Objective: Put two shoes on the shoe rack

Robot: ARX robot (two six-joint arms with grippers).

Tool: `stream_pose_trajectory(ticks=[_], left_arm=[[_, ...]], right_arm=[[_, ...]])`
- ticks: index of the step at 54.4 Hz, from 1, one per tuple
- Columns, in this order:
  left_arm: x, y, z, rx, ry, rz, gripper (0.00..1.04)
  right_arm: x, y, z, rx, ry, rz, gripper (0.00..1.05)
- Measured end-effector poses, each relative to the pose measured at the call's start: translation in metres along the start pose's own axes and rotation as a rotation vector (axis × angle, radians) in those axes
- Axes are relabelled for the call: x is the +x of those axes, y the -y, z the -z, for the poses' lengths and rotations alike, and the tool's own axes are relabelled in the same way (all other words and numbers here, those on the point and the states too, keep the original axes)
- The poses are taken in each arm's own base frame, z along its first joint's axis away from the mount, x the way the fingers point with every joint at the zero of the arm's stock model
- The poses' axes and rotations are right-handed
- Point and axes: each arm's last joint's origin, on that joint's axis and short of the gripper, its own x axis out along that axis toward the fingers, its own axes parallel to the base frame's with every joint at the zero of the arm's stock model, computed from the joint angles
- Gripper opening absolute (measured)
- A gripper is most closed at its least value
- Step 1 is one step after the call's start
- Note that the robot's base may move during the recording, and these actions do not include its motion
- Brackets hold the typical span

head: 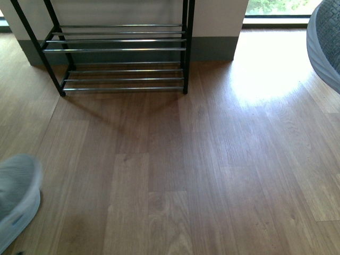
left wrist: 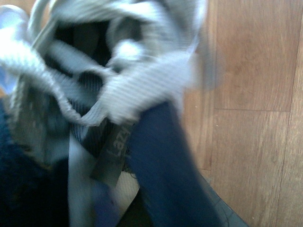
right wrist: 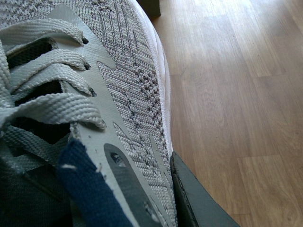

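The shoe rack (head: 122, 50), a black frame with chrome rods, stands against the wall at the far left of the front view. One grey sneaker (head: 16, 196) hangs at the near left edge and another grey sneaker (head: 325, 42) at the far right edge, both off the floor. In the left wrist view the grey sneaker (left wrist: 142, 80) is blurred, laces and dark collar filling the picture, with my left gripper (left wrist: 156, 208) shut on it. In the right wrist view my right gripper (right wrist: 132, 198) is shut on the grey sneaker (right wrist: 128, 80), one black finger (right wrist: 199, 203) pressed against its knit side.
Brown wood floor (head: 186, 170) stretches between me and the rack. A grey-skirted white wall (head: 218, 32) runs behind the rack, and a bright window (head: 281, 8) lies at the far right.
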Motion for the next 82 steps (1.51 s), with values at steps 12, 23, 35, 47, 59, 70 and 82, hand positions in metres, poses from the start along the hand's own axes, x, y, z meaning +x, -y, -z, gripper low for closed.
stream_pose_trajectory(ticks=[12, 23, 35, 47, 59, 70, 82], left_arm=[[-0.104, -0.028, -0.057, -0.166, 0.638, -0.020, 0.02], [-0.099, -0.024, -0.054, -0.078, 0.640, 0.029, 0.02], [-0.095, -0.022, -0.050, -0.082, 0.626, 0.030, 0.02], [-0.101, -0.019, -0.052, -0.065, 0.656, 0.034, 0.02], [-0.107, -0.022, -0.052, -0.085, 0.676, -0.005, 0.02], [-0.107, -0.021, -0.052, -0.080, 0.677, 0.006, 0.02], [-0.107, -0.021, -0.052, -0.082, 0.677, 0.003, 0.02]], right_arm=[[0.000, -0.001, 0.000, -0.002, 0.000, -0.016, 0.02], [0.000, -0.001, 0.000, 0.000, 0.000, -0.005, 0.02], [0.000, -0.001, 0.000, -0.001, 0.000, -0.007, 0.02], [0.000, -0.001, 0.000, -0.001, 0.000, -0.007, 0.02], [0.000, -0.001, 0.000, -0.001, 0.000, -0.007, 0.02], [0.000, -0.001, 0.000, -0.001, 0.000, -0.007, 0.02], [0.000, -0.001, 0.000, -0.001, 0.000, -0.007, 0.02]])
